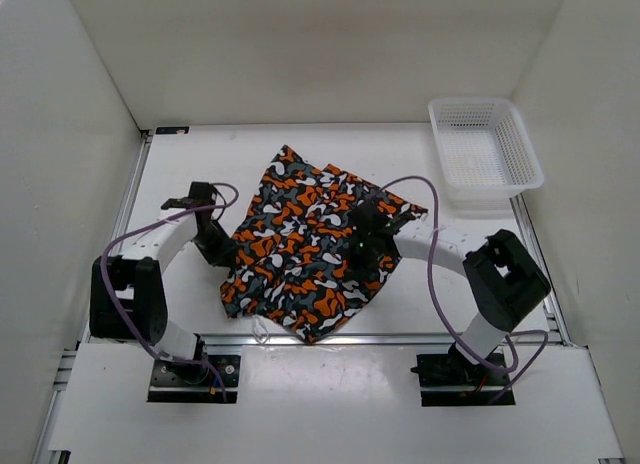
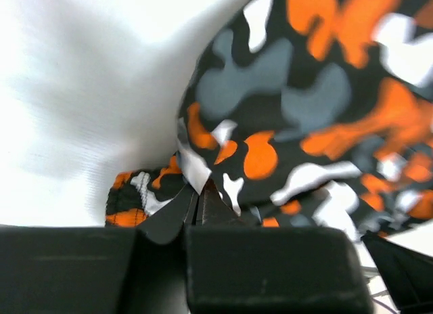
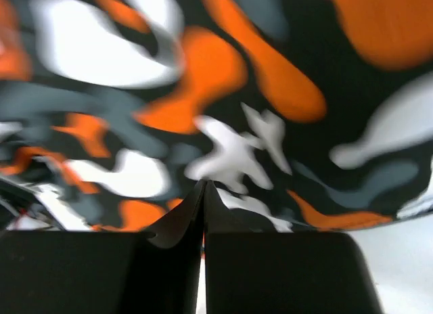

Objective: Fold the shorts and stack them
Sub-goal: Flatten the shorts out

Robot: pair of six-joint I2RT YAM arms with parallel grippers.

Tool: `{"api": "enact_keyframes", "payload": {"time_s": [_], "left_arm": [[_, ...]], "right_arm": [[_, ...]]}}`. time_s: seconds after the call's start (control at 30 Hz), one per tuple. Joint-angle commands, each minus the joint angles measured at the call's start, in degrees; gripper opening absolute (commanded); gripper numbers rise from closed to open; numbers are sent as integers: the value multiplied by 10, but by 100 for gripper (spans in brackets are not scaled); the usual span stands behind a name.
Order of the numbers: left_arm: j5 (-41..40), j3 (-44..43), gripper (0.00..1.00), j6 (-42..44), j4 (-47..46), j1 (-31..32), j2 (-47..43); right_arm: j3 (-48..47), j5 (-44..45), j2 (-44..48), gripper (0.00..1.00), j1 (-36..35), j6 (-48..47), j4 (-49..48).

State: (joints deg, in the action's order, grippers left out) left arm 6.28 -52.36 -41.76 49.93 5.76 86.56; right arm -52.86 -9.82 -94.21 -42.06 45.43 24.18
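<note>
Left gripper (image 1: 222,252) tilts downward, tips aimed toward the right gripper; its two black fingers (image 2: 169,218) are pressed together at the tips, no gap between them; the left arm arches up behind it from a raised elbow on its outer side; right gripper (image 1: 362,246) also angles downward, fingers (image 3: 179,220) closed tip to tip; the right arm bends back to a high elbow on its outer side; the two grippers stand well apart.

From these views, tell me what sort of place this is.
Likely a robot lab test cell: plain white walls, two robot arms bolted at a table, shorts and a basket laid out.
</note>
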Motion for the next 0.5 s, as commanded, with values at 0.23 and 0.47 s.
{"api": "enact_keyframes", "payload": {"time_s": [0.23,0.47], "left_arm": [[-69,-109,10,12,92,84,-124],[-112,-175,10,-26,148,171,-178]], "right_arm": [[-285,60,-94,1,171,-160,108],[-273,82,-24,7,143,-180,117]]}}
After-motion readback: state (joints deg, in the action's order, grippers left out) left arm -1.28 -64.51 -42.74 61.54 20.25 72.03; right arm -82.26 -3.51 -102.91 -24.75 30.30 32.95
